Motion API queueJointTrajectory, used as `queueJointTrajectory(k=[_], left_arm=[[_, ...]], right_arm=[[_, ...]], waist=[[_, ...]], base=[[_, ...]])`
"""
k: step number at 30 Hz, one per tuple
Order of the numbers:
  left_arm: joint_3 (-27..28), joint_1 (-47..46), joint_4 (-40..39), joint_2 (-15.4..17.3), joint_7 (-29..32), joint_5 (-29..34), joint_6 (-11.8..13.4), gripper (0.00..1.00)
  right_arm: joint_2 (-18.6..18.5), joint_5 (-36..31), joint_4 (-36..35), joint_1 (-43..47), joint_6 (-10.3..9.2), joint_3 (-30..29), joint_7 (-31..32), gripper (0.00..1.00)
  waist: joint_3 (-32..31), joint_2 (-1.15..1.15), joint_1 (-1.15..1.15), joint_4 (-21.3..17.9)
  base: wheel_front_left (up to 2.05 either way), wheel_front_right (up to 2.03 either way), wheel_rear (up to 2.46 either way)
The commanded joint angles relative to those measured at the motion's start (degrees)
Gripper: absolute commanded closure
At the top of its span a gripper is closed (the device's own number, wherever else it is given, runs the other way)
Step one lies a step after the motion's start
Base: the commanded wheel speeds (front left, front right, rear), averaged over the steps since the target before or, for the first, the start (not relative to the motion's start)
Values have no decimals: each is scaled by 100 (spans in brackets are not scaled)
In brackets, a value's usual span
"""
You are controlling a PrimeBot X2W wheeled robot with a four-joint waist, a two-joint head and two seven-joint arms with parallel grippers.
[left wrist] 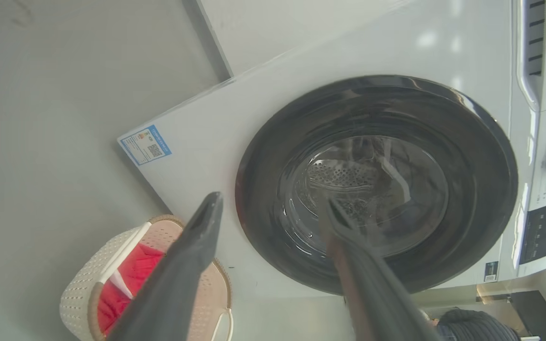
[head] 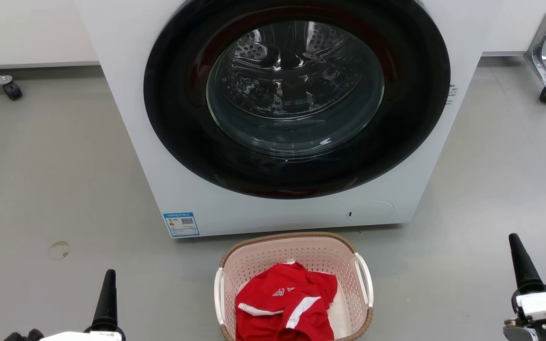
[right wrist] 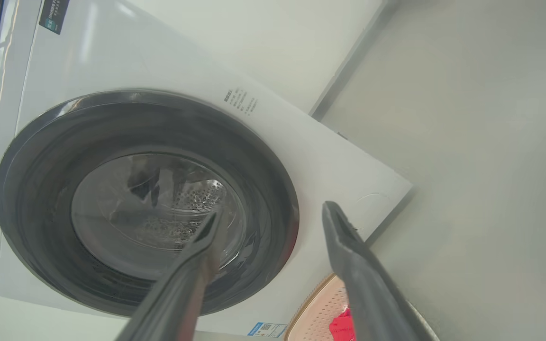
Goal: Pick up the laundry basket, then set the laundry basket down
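Laundry basket (head: 311, 255) bottom centre, on the floor (head: 64, 189) just before the washer (head: 159, 142) | left hand (left wrist: 273, 201), right hand (right wrist: 271, 210) both spread wide, empty | we reckon they flank it for the loop handles (head: 367, 279)

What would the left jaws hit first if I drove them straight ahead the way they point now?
Probably the washing machine's dark door: the left wrist view looks straight at it. The laundry basket sits off that line, lower left there. Distance is unclear.
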Motion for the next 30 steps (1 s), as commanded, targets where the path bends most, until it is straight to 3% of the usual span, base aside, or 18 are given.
queueJointTrajectory(k=[1, 10, 30], left_arm=[[18, -69, -207, 132, -79, 331, 88, 0], [-155, -12, -340, 268, -232, 1379, 450, 0], [-325, 138, -672, 397, -538, 2498, 757, 0]], right_arm=[[-152, -356, -209, -297, 16, 32, -106, 0], [-141, -1717, -320, -300, 18, 80, -257, 0], [-166, -2947, -549, -312, 23, 264, -576, 0]], waist=[[0, 0, -1, -1], [0, 0, -1, 9], [0, 0, -1, 12]], base=[[0, 0, 0], [0, 0, 0], [0, 0, 0]])
